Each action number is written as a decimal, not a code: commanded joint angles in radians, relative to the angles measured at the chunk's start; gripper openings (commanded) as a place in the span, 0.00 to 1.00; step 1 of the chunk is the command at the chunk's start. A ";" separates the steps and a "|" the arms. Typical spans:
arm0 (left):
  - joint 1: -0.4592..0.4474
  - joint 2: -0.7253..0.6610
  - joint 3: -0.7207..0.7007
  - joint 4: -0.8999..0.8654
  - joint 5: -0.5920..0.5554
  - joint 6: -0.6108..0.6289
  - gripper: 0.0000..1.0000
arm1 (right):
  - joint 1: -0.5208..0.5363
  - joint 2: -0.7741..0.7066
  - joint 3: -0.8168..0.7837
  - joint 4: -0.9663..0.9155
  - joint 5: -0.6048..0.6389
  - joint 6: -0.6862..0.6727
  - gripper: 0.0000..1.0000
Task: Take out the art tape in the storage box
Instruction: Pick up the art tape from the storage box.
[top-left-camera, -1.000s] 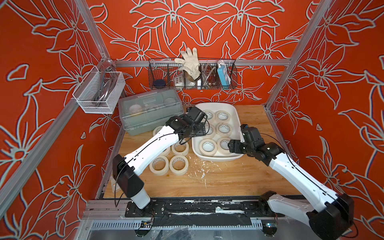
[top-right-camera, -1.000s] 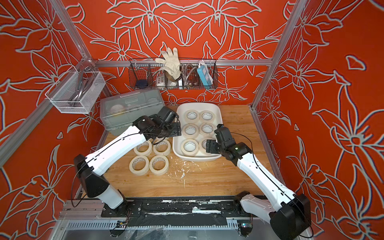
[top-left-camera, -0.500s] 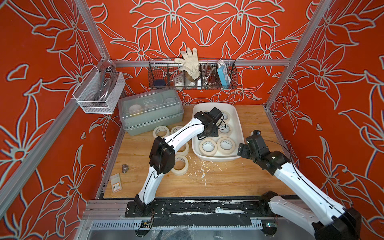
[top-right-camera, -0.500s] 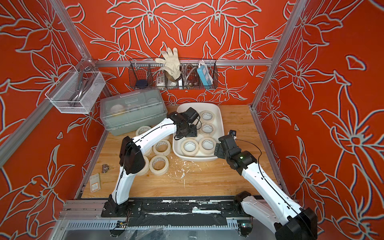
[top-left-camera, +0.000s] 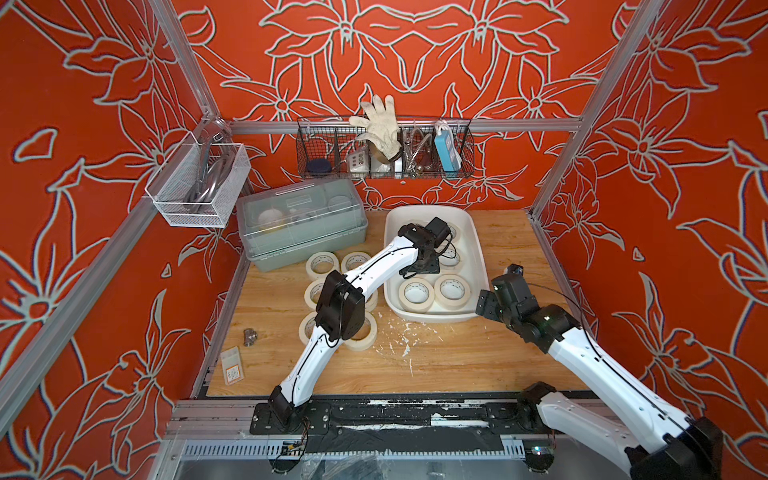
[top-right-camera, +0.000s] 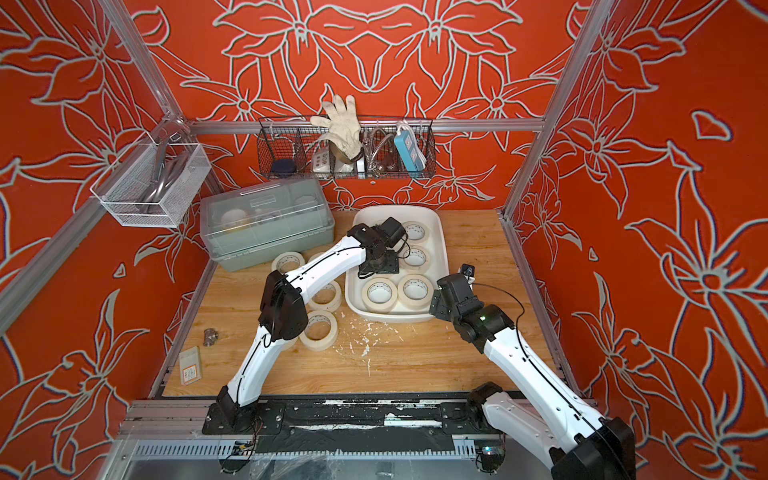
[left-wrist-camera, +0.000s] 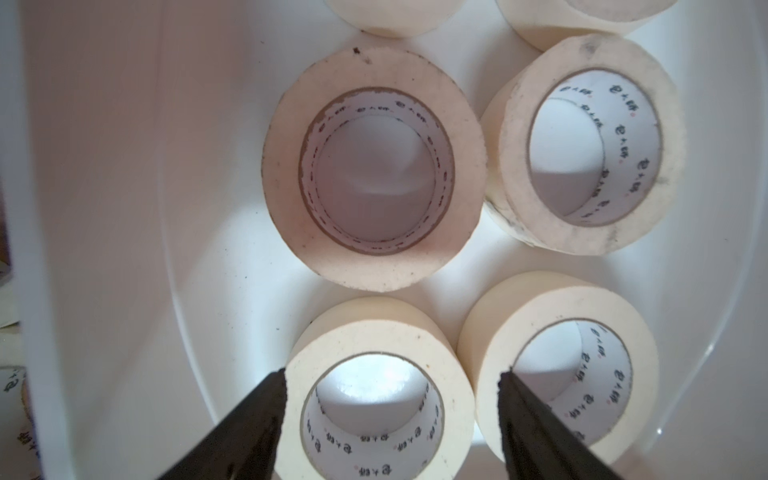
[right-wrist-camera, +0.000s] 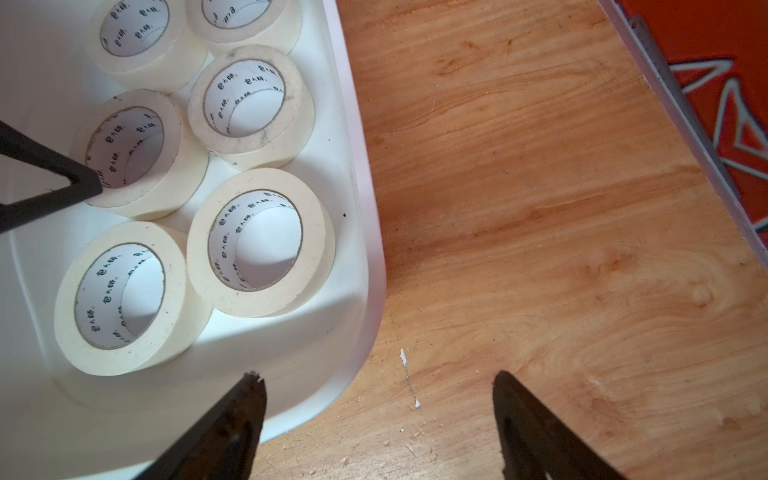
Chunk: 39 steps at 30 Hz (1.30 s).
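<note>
The white storage box (top-left-camera: 474, 237) stands at the back of the wooden table and holds several cream art tape rolls (top-left-camera: 417, 292). More rolls (top-left-camera: 322, 264) lie on the table to its left. My left gripper (left-wrist-camera: 392, 376) is inside the box, open. Its fingers (left-wrist-camera: 266, 411) straddle one roll (left-wrist-camera: 370, 328), and the other finger lies over the neighbouring roll (left-wrist-camera: 561, 307). My right gripper (right-wrist-camera: 378, 382) hangs open and holds nothing, over the box's near right corner (right-wrist-camera: 361, 316) and the bare wood. In both top views the wrists hide the fingertips.
A grey-green lidded box (top-left-camera: 301, 220) sits left of the storage box. A black wire basket (top-left-camera: 384, 147) hangs on the back wall and a white mesh basket (top-left-camera: 199, 183) on the left wall. A metal fitting (top-left-camera: 249, 336), a small packet (top-left-camera: 231, 368) and white flakes (top-left-camera: 405, 340) lie on the table.
My left gripper moved from the box's left edge in over the rolls and opened. My right gripper drew back from over the box to its near right corner.
</note>
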 joint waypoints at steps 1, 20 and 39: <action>0.004 -0.034 0.058 -0.035 0.021 0.067 0.60 | -0.008 0.008 -0.005 -0.007 0.008 -0.019 0.71; -0.109 -0.065 0.502 -0.287 -0.025 0.228 0.84 | -0.103 -0.014 -0.040 -0.025 0.021 -0.025 0.78; -0.560 0.599 1.219 -0.357 -0.032 0.320 0.81 | -0.254 -0.101 -0.155 -0.006 0.073 0.101 0.85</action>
